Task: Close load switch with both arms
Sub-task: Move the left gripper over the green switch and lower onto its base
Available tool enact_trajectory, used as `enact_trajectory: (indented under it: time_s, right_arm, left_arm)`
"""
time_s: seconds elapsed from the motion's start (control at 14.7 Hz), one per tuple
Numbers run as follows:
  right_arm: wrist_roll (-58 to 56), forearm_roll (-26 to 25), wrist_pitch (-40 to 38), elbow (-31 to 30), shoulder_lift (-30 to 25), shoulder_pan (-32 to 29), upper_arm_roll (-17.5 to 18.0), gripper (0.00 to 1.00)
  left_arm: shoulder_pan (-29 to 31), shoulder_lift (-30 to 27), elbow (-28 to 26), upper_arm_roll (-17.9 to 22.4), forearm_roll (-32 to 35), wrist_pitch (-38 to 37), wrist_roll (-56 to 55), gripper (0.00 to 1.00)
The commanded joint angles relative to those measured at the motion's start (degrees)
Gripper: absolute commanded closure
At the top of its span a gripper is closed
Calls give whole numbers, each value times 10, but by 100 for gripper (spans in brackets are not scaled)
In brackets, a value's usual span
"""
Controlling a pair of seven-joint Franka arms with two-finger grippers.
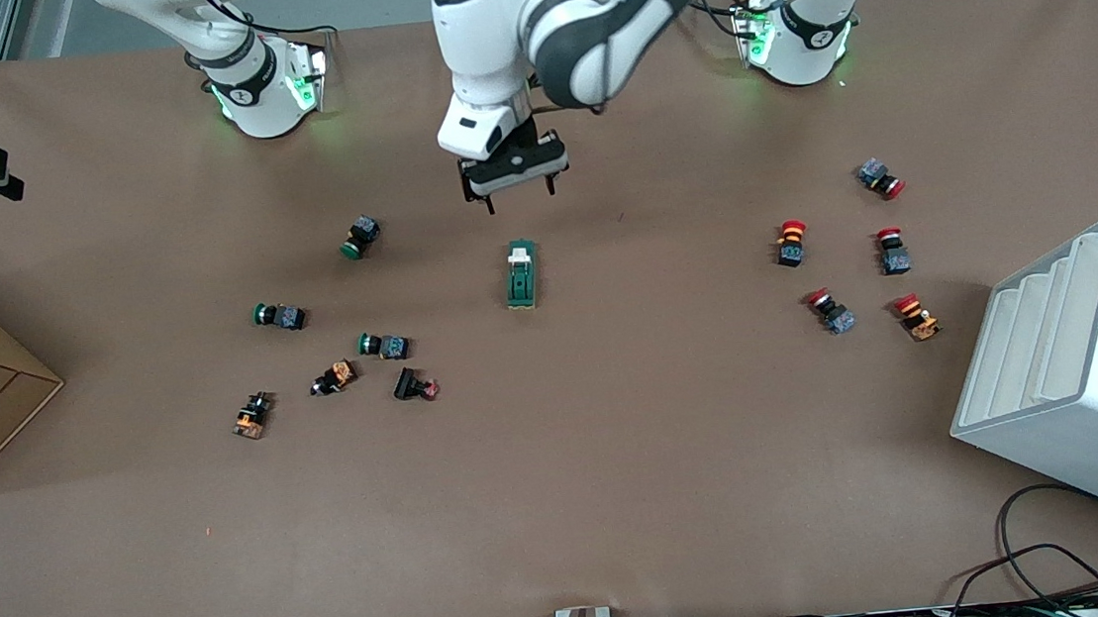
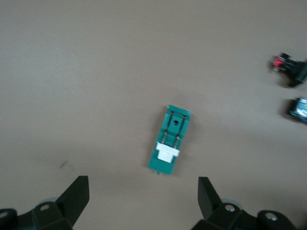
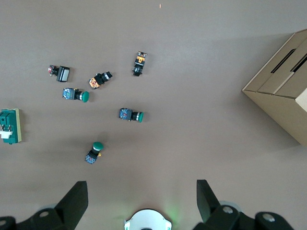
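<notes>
Front view is showing the approach step, the left gripper [image 1: 515,177] hanging spread above bare brown table just by the small dark green rectangular load switch [image 1: 521,274] with its cream lever, which is lying mid-table; left wrist view is framing that switch [image 2: 170,139] between parted fingers, so the next move is calling for a descent onto it; right wrist view is showing the waiting right gripper [image 3: 142,200] parted near its own base, the switch [image 3: 9,126] at the edge.

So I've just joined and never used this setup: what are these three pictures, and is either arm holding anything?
Two white robot arms share a brown table. The front view looks down from across it; the other two come from cameras on each wrist. The left gripper hangs open and empty over the table, near the green load switch, which lies untouched. The right arm waits near its base; its right gripper is open, also empty. Green-capped push buttons lie toward the right arm's end, red-capped ones toward the left arm's.
</notes>
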Motion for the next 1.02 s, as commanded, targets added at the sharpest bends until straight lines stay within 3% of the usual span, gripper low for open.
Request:
enact_trajectory:
  time_s: [0.0, 0.34, 0.48, 0.75, 0.95]
  right_arm:
    - [-7, -10, -2, -3, 6, -5, -1, 0]
    - [-6, 3, 4, -3, 10, -5, -15, 0]
    - [-6, 9, 4, -2, 10, -5, -15, 0]
    - [-7, 3, 22, -6, 26, -5, -14, 0]
    - [-13, -4, 20, -2, 79, -8, -15, 0]
  left_arm:
    - [-22, 18, -30, 1, 78, 38, -93, 0]
    - [-64, 96, -29, 0, 291, 46, -260, 1]
    - [-82, 118, -33, 0, 347, 46, -295, 2]
    - [-89, 137, -81, 0, 505, 45, -408, 3]
    - [-101, 143, -131, 3, 621, 22, -479, 4]
